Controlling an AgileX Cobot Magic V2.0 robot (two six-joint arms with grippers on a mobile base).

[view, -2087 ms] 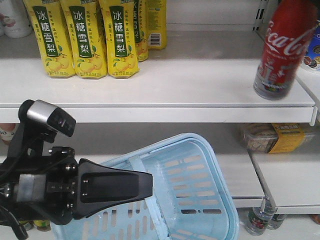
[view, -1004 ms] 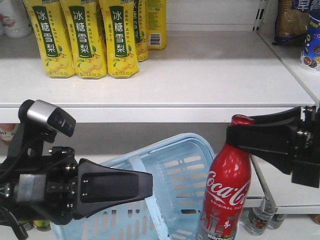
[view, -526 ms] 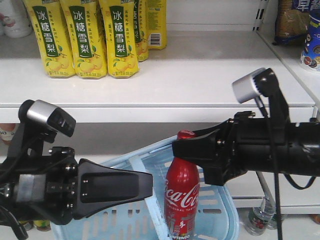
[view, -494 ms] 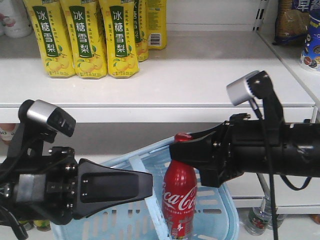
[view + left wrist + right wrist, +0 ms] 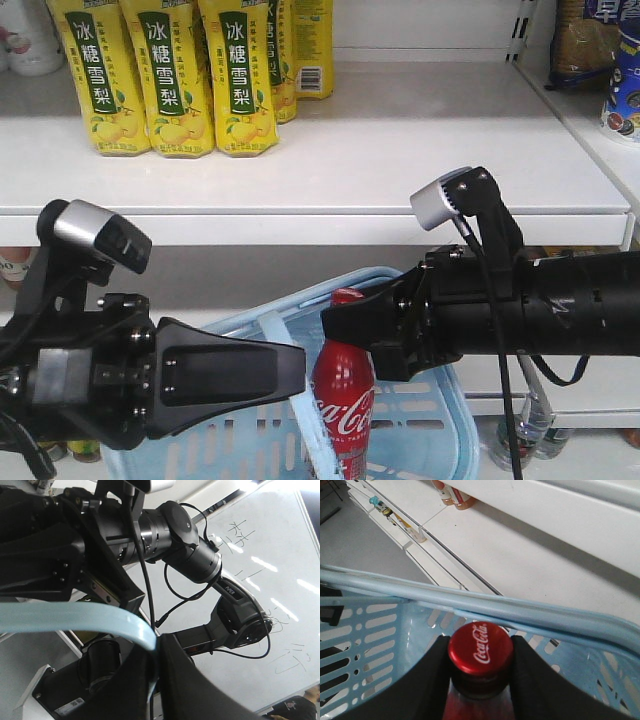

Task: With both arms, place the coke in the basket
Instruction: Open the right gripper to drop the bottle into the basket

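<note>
The coke, a red bottle with white script, hangs upright with its lower body inside the pale blue basket. My right gripper is shut on its neck just under the red cap, one black finger on each side. The basket's rim runs across just beyond the cap. My left gripper is shut on the basket's flat band handle, pinched between its jaws. The bottle's base is out of view.
Yellow pear-drink cartons stand on the white upper shelf above both arms. Packaged goods sit at the top right. Small bottles stand low on the right. White lower shelves lie beyond the basket.
My right arm has carried the coke from the upper shelf at the right down and leftward over the basket, then lowered it inside. The left arm and basket have stayed still.
</note>
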